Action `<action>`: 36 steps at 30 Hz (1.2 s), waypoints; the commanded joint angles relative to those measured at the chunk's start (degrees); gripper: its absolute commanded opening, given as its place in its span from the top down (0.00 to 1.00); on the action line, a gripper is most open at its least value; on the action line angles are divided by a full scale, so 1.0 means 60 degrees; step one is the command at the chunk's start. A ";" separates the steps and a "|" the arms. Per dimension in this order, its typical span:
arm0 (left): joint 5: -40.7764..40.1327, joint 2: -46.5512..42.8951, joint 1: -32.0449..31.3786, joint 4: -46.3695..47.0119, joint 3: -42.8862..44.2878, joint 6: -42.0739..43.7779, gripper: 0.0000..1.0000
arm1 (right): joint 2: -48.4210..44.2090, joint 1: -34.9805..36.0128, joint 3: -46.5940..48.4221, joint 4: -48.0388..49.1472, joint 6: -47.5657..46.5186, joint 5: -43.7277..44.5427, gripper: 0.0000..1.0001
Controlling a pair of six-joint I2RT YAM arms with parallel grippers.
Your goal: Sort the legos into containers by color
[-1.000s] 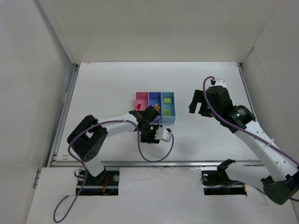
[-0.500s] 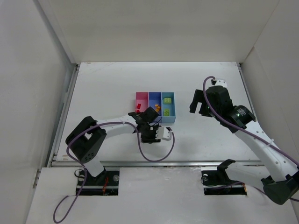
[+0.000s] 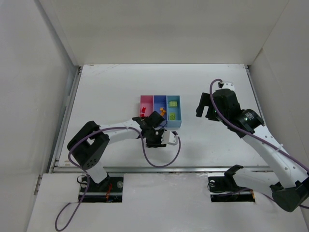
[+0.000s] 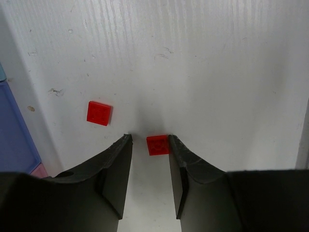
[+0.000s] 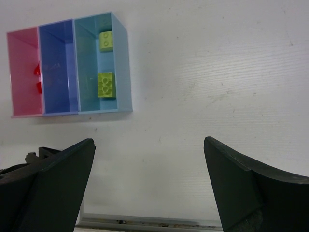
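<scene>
Left claw (image 4: 149,139) has narrowed around a red lego (image 4: 158,145)

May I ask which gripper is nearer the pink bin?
Left. The left gripper sits just nearside of the pink bin; the right gripper hangs past the light blue bin.

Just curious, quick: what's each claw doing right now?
Left gripper: partly open around a red brick, not clamped.
Right gripper: wide open, empty.

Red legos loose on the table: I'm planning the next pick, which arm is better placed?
Left. The left claw straddles a red lego, jaws not yet shut; the right claw hangs wide open past the containers.
</scene>
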 commanded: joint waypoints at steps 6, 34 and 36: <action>-0.0863 0.0389 0.0021 -0.0691 -0.0673 0.0127 0.65 | -0.0213 0.0026 0.0210 0.0185 -0.0121 0.0198 0.00; -0.0044 -0.0900 0.0108 -0.2579 0.1522 -0.0868 1.00 | -0.0125 0.0026 0.0210 0.0185 -0.0121 0.0198 0.00; 0.0089 -0.1250 0.0109 -0.2815 0.1961 -0.1117 1.00 | -0.0125 0.0026 0.0210 0.0185 -0.0121 0.0198 0.00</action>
